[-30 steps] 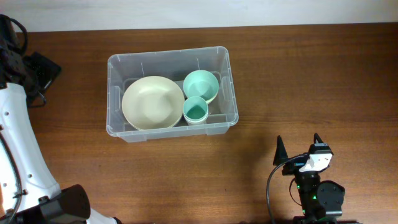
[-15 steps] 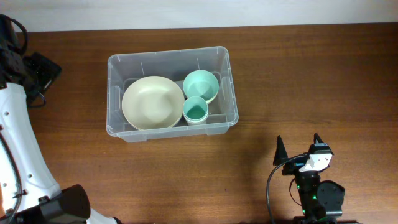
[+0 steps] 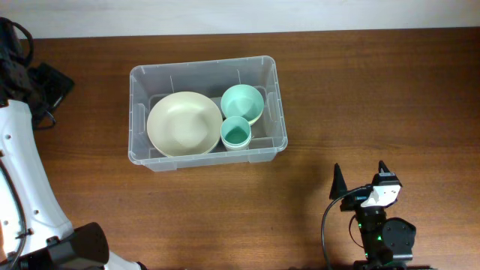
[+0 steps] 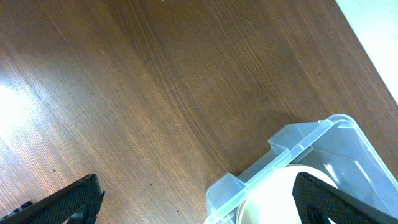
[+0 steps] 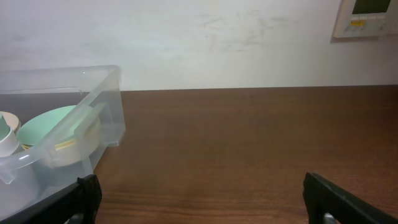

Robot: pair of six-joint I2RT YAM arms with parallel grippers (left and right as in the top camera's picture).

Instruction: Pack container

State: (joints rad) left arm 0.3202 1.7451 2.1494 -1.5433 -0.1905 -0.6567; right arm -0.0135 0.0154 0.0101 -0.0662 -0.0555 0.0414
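Note:
The clear plastic container (image 3: 273,105) stands on the table at the upper middle. Inside it lie a large cream bowl (image 3: 184,124), a mint green bowl (image 3: 242,103) and a small mint cup (image 3: 236,134). A corner of the container shows in the left wrist view (image 4: 311,140) and its side in the right wrist view (image 5: 74,112). My right gripper (image 3: 361,181) is open and empty, low at the front right, away from the container. My left gripper (image 4: 199,202) is open and empty, high at the far left.
The brown wooden table (image 3: 375,97) runs to a white wall (image 5: 217,43) at the back. The white left arm (image 3: 19,172) stands along the left edge. A wall panel (image 5: 367,15) hangs at the upper right.

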